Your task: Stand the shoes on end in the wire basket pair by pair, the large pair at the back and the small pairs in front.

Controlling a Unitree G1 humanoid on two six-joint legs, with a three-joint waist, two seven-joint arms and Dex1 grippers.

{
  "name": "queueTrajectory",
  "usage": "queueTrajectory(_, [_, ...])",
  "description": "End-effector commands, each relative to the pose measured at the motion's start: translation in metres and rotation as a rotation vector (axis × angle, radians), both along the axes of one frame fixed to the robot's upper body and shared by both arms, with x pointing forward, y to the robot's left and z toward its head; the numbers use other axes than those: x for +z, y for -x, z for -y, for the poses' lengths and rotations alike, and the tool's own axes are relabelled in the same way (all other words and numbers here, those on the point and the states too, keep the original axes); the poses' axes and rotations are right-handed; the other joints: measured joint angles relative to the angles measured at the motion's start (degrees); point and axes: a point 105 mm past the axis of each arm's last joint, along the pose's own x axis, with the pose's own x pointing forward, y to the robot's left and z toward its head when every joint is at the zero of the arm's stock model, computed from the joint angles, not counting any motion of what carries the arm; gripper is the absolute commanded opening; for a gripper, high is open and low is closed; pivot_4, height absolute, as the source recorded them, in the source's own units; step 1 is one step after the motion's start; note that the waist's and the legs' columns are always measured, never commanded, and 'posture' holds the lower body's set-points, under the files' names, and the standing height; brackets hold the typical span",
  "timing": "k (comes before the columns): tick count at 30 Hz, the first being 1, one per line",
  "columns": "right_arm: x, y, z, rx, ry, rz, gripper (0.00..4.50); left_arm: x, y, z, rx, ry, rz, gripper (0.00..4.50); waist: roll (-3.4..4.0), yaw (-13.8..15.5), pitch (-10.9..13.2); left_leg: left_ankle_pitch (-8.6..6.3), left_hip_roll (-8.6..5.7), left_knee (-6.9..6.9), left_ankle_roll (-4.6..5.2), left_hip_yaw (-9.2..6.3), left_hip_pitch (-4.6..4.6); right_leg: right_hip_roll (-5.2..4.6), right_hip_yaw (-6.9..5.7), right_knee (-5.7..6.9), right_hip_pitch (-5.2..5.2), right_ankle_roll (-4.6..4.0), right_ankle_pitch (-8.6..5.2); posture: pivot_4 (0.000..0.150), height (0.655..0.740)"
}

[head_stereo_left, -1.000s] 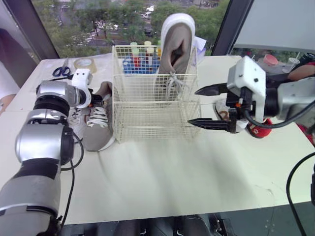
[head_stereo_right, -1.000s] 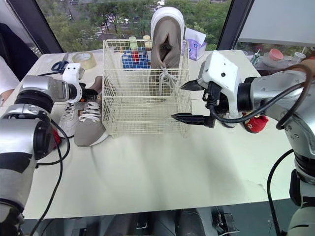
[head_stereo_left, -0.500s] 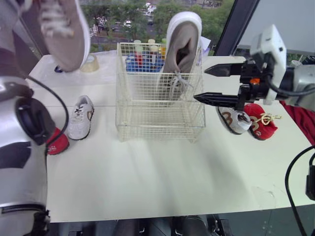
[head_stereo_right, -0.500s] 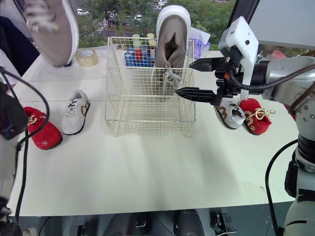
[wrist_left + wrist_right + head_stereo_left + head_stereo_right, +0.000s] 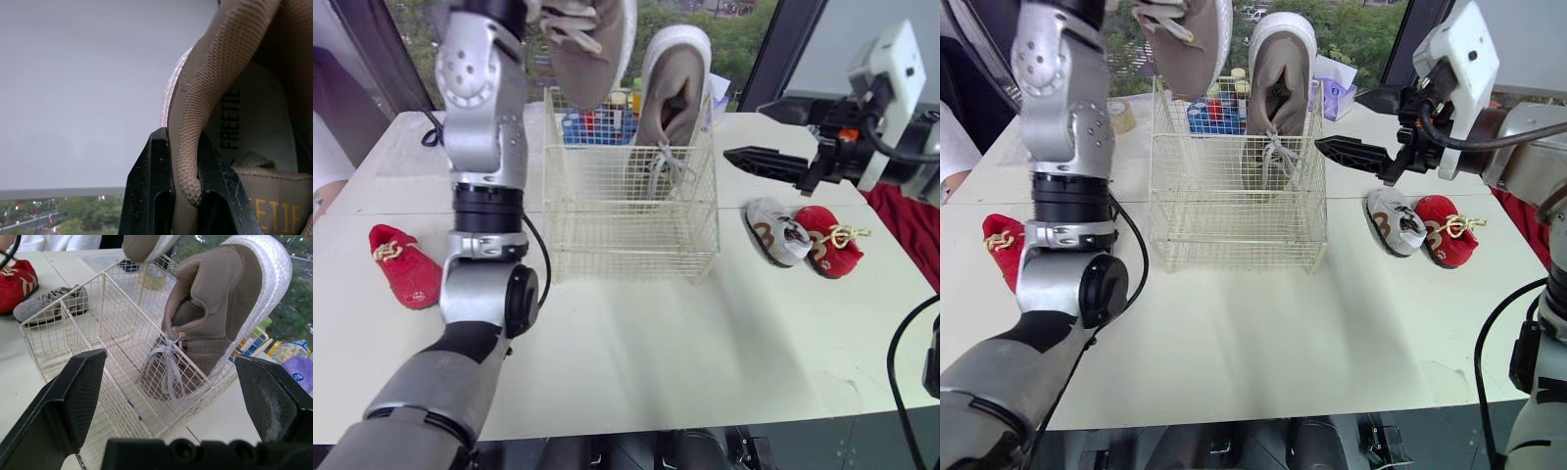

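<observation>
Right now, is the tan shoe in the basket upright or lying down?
Upright: the tan shoe stands toe-down in the wire basket's back compartment, its heel rising above the rim.

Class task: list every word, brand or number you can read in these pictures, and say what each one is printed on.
"FREETIE": printed inside the large tan shoe gripped by the left pincer; it appears again lower down, partly cut off.
Label on the purple packet: too blurred to read.
</observation>
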Motion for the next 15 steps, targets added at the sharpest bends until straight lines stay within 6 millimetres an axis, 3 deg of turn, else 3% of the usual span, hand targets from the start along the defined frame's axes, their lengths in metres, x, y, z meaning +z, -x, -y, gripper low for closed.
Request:
queueTrajectory(1, [0.017,0.009,0.007,-0.032,-0.006,0.078,4.50,-0.006,0.001,-0.006,0.048,0.046,0.036,0.04,0.01,0.15,0.00,-0.01,0.00,0.02,0.02,0.00,0.00,-0.01,0.00,0.00,0.01,0.00,0.00,0.150,0.7400])
queueTrajectory(9, [0.020,0.011,0.007,-0.024,-0.009,0.081,4.50,-0.084,-0.041,-0.004,0.090,0.064,-0.151,0.04,0.00,0.30,-0.01,-0.10,-0.02,0.14,0.18,-0.01,-0.02,-0.07,-0.01,0.00,0.05,0.01,0.00,0.150,0.7400])
queueTrajectory(15, [0.019,0.011,0.007,-0.011,-0.012,0.078,4.50,-0.105,-0.044,0.002,0.074,0.037,-0.210,0.04,0.07,0.25,-0.08,-0.18,-0.02,0.15,0.32,-0.03,0.02,-0.09,-0.01,0.04,0.08,0.00,0.01,0.150,0.7400])
